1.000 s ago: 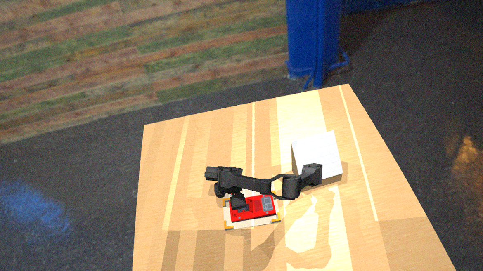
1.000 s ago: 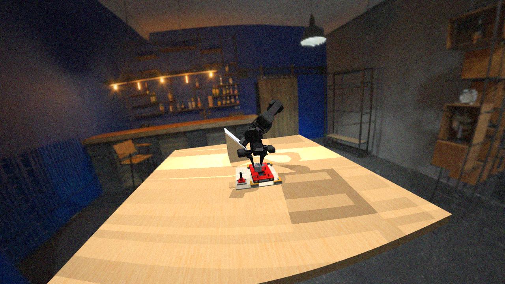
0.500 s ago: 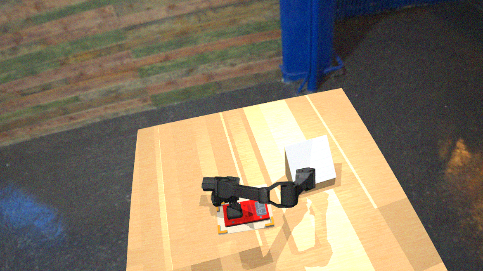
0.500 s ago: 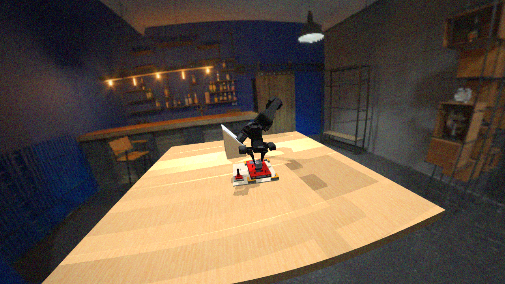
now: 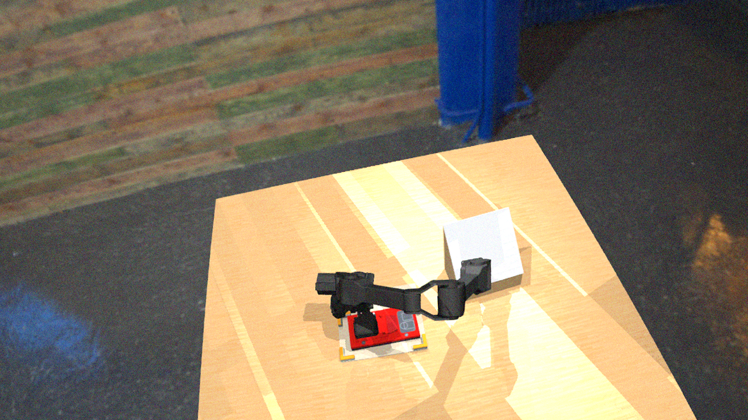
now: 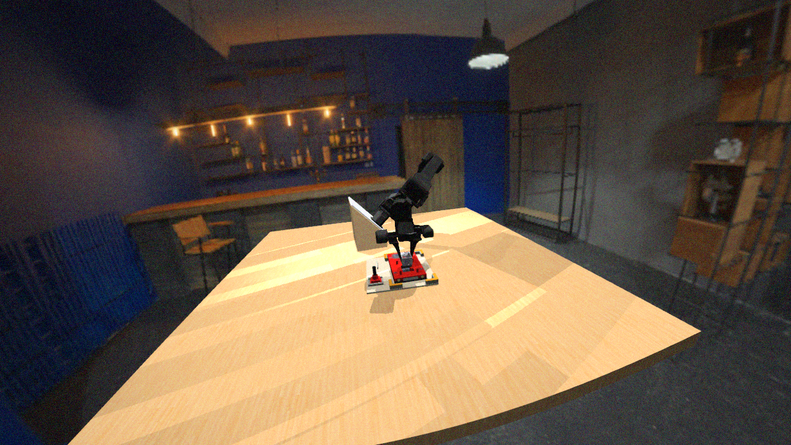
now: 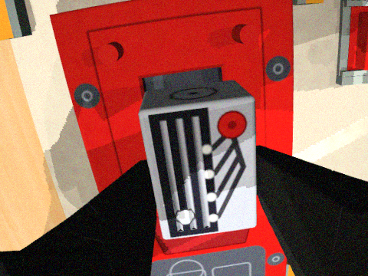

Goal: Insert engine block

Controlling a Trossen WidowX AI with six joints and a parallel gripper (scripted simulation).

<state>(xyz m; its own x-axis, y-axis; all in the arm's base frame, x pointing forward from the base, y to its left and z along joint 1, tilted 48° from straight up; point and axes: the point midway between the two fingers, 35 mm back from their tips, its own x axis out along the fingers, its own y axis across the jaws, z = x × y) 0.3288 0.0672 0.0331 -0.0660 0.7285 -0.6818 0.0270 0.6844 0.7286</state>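
exterior view: past the counter's point(image 5: 271, 385) point(image 6: 332, 343) near edge, the gripper point(image 5: 365, 324) point(image 6: 406, 255) point(image 7: 202, 165) grips the engine block point(image 6: 406, 259) point(image 7: 234, 199) over the opening point(image 7: 184, 77) in the red car body point(image 5: 392, 342) point(image 6: 421, 272) point(image 7: 126, 115); beyond the far edge, a bar point(image 6: 265, 199) and blue wall point(image 6: 442, 72).

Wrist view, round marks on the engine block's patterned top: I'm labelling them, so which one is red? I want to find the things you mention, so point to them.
The largest disc, in the upper right corner of the engine block point(image 6: 406, 259) point(image 7: 199, 172); the other round marks there are whitish and smaller.

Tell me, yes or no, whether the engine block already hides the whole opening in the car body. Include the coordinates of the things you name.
No; past the far edge of the engine block point(image 6: 406, 259) point(image 7: 199, 169), a dark strip of the opening point(image 7: 184, 77) shows in the wrist view.
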